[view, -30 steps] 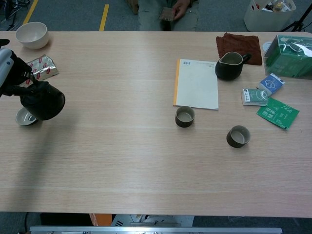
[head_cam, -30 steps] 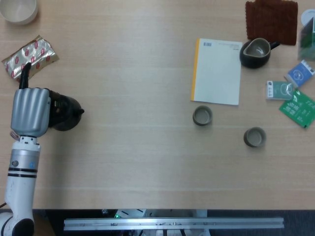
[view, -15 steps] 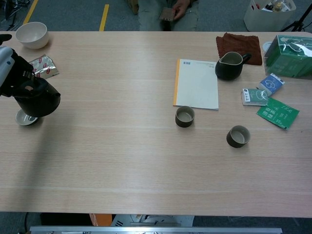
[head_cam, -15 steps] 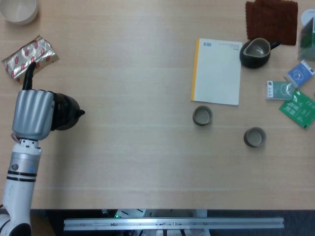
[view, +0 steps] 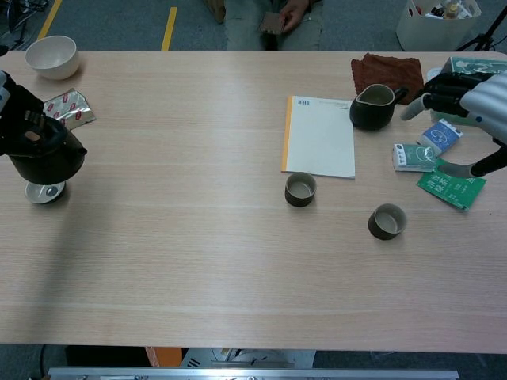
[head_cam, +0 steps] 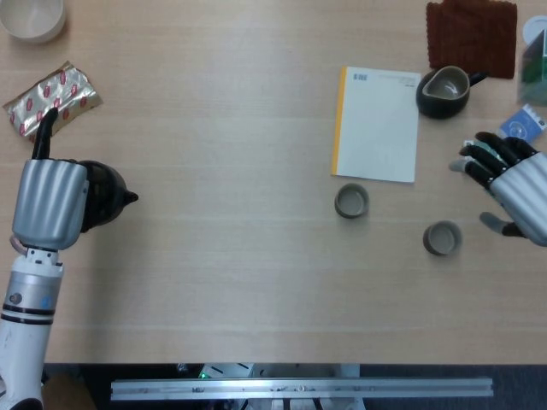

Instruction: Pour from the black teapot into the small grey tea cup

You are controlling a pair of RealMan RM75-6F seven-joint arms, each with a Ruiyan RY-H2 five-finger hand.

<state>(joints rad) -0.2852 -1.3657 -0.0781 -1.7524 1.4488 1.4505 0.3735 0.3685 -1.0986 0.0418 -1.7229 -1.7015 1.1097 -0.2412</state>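
At the far left my left hand grips the black teapot, spout pointing right. In the chest view the teapot hangs roughly upright just above a small white saucer. Two small grey tea cups stand right of centre, one below the notebook and one further right; the chest view shows both cups. My right hand hovers at the right edge, fingers spread and holding nothing, up and right of the nearer cup.
A yellow-spined notebook lies behind the cups, with a black pitcher and a brown cloth beyond it. Tea packets and a green box sit at the right. A foil packet and a white bowl are back left.
My left hand has drawn the teapot further left and set it more upright over the saucer. My right hand has come into view from the right edge.
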